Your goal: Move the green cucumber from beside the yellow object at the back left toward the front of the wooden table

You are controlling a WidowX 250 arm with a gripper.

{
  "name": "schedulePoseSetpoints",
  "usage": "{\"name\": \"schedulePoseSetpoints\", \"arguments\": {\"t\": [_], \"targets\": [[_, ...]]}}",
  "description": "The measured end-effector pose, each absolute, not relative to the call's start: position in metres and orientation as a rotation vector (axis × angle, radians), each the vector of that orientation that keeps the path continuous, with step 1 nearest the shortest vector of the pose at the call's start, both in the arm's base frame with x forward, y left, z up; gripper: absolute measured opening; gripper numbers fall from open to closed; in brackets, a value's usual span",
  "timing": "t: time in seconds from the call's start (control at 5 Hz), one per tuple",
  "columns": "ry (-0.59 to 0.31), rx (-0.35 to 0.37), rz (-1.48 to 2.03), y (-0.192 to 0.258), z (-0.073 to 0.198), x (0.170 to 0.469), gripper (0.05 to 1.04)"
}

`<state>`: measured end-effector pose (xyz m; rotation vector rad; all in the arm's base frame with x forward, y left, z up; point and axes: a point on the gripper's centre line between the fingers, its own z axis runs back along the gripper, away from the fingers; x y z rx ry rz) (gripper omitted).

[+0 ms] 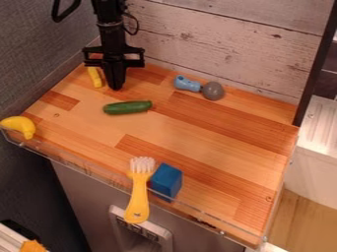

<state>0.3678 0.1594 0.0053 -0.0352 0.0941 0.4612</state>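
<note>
While the claw [115,85] hung beside a yellow piece [95,77], behind the cucumber [127,108], whether it was clenched I couldn't tell; the surface's [217,147] clear front lip [85,168], crossed by the brush [138,197], probably guarded against falls.

No readable text or labels.

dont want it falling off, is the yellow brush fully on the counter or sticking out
Sticking out: the brush has its bristles over the counter, its handle past the clear front rail.
</note>
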Motion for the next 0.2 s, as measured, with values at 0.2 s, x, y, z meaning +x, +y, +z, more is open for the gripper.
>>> {"name": "schedulePoseSetpoints", "arguments": {"t": [0.2], "targets": [[0.090,-0.030,0.558,0.1607,0.0042,0.3646,0.055]]}}
